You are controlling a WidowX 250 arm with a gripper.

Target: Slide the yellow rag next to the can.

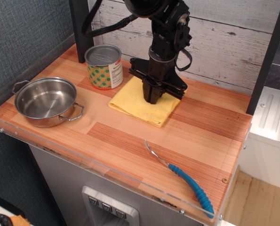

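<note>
The yellow rag lies flat on the wooden table, just right of the can, with a small gap between them. The can has a silver lid and an orange-green label with a white panel. My black gripper points straight down and presses onto the middle of the rag. Its fingertips sit close together on the cloth; I cannot tell whether they pinch any fabric.
A shiny two-handled steel pot stands at the front left. A fork with a blue handle lies near the front right edge. A white plank wall backs the table, with a dark post behind the can.
</note>
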